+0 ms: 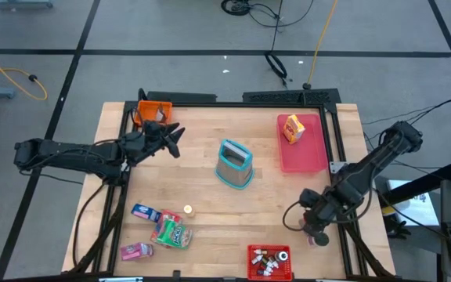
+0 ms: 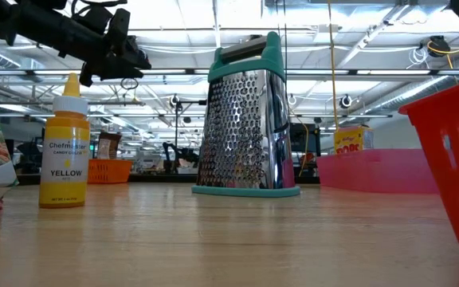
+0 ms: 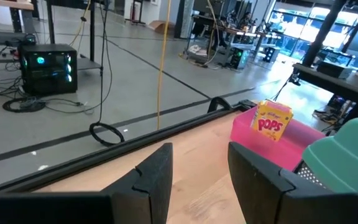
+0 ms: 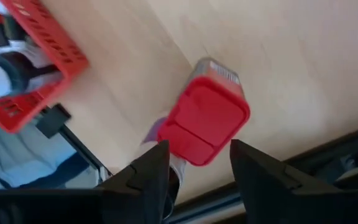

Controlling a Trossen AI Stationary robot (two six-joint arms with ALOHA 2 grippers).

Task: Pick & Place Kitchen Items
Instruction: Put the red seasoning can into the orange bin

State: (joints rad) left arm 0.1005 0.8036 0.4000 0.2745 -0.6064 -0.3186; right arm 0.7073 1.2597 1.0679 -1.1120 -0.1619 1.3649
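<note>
Wooden tabletop [image 1: 210, 188] is the largest thing we see, and on it, at the middle, stands a steel grater [image 1: 234, 164] with teal trim. Next in size is the flat pink tray [image 1: 313, 153] at the far right, carrying a yellow cereal box [image 1: 292, 128].

The left gripper [image 1: 174, 137] hangs above the table near the orange bin [image 1: 152, 112] at the far left corner, its jaws a moderate gap apart with nothing between them. It points toward the grater and tray, well apart from the snack packets.

The right gripper [image 1: 316, 231] is low at the near right edge. Its wrist camera shows a red-lidded container [image 4: 207, 118] just ahead of the fingertips, the jaws standing about as wide as the lid and not closed on it. The container seems to lie tilted, lid toward the camera and a clear or silvery end pointing away, so its long axis runs roughly along the reach of the fingers. We judge the right arm far nearer to it.

Smaller still: blue [image 1: 145, 211], green [image 1: 171, 233] and pink [image 1: 136, 251] packets near the front left, a yellow bottle [image 1: 187, 210] beside them, and a red bin [image 1: 270, 262] of tiny bottles at the front edge.

From above, the container is almost wholly hidden under the right gripper, and a purple thing beneath it we cannot identify.
</note>
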